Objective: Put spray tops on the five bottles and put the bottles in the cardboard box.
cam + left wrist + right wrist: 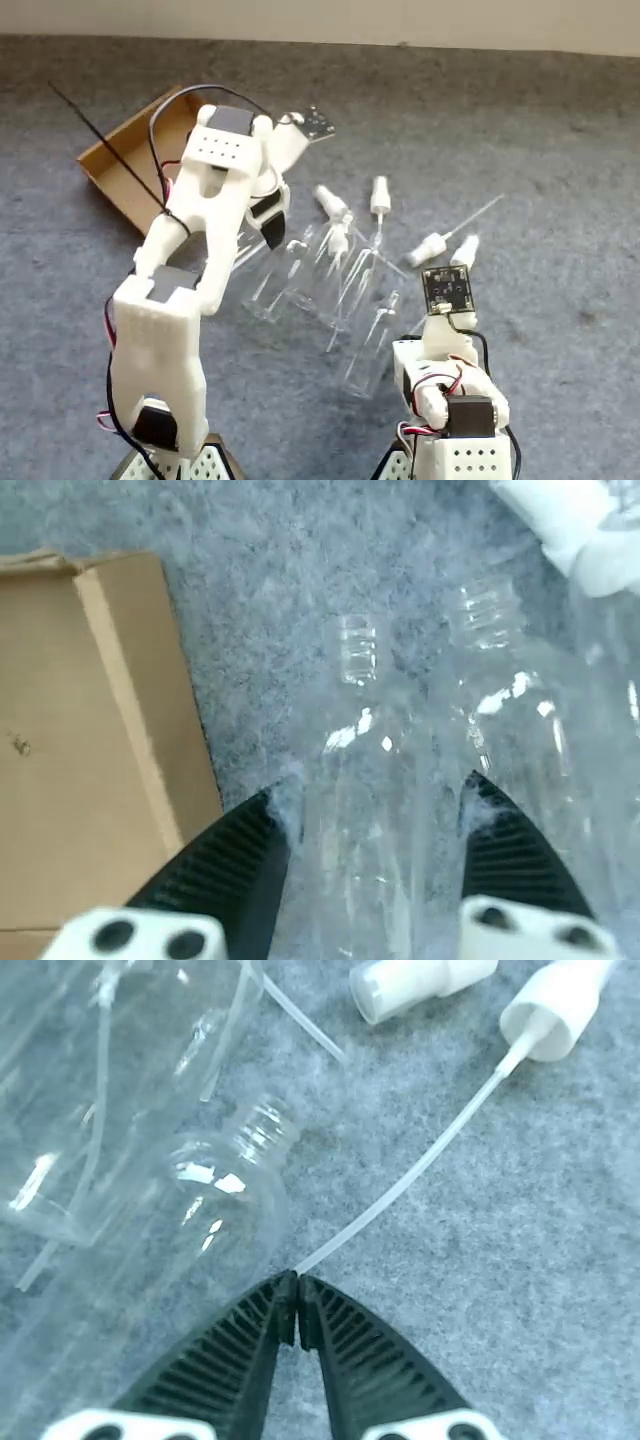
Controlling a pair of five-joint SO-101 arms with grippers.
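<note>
Clear bottles (368,345) on their sides in a cluster, white spray tops (380,194) loose beside, cardboard box (108,165) near.

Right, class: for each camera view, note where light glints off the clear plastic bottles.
High view: pale streaks along the heaped bottles; left wrist view: bright glints on one bottle and its neighbour; right wrist view: white highlights on the near bottle.
</note>
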